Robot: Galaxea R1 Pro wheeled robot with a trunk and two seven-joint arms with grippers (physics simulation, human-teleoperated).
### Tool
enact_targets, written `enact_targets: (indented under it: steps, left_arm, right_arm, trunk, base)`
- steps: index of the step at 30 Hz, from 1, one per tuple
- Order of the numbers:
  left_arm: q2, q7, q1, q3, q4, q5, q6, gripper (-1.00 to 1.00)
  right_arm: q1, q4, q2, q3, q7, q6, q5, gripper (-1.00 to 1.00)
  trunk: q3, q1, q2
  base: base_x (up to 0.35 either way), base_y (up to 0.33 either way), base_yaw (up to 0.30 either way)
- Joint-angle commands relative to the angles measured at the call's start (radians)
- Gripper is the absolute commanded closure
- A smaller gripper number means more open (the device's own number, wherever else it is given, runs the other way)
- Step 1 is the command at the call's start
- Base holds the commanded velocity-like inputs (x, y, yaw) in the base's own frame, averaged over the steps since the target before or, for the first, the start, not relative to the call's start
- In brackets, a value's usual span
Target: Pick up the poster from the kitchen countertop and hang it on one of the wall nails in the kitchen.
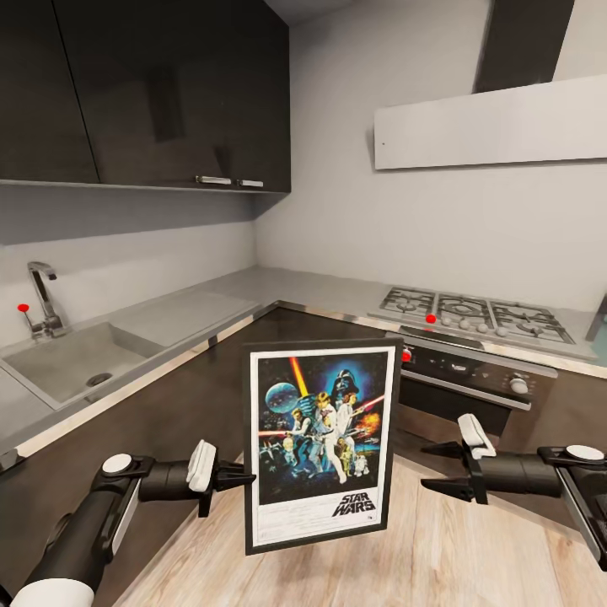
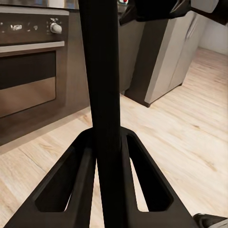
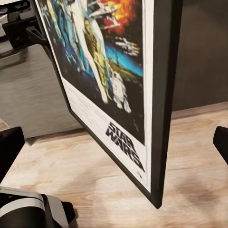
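Above wooden floor [image 1: 472, 548], upright poster [image 1: 320, 438] in left pincer [image 1: 244, 479].

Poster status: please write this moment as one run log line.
poster: upright, off countertop | left gripper: shut on its edge | right gripper: open, apart from it | hanging: not yet done

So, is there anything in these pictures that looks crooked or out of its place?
Only the poster: it is off the countertop, held upright in the air above the wooden floor. The left gripper pinches its left edge alone, and the right gripper waits open beside it. Nothing is spilled or damaged.
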Motion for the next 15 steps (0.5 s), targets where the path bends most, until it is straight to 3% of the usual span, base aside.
enact_targets:
  steps: [1, 5, 15]
  left_arm:
    - [-0.001, -0.005, -0.001, 0.002, -0.001, -0.006, 0.005, 1.0]
    - [-0.001, -0.005, -0.001, 0.001, -0.002, -0.006, 0.005, 1.0]
    - [0.0, -0.005, -0.001, 0.002, -0.002, -0.007, 0.003, 1.0]
  right_arm:
    - [-0.001, -0.001, 0.0, 0.012, 0.004, 0.011, 0.0, -1.0]
    - [-0.005, -0.001, 0.0, 0.034, 0.004, 0.009, -0.001, -1.0]
    - [-0.037, 0.0, 0.005, 0.043, 0.004, 0.009, -0.006, -1.0]
  trunk:
    - [-0.001, 0.0, -0.001]
    - [-0.001, 0.0, -0.001]
    - [-0.001, 0.0, -0.001]
  base:
    - [0.0, 0.0, 0.0]
    - [0.0, 0.0, 0.0]
    - [0.0, 0.0, 0.0]
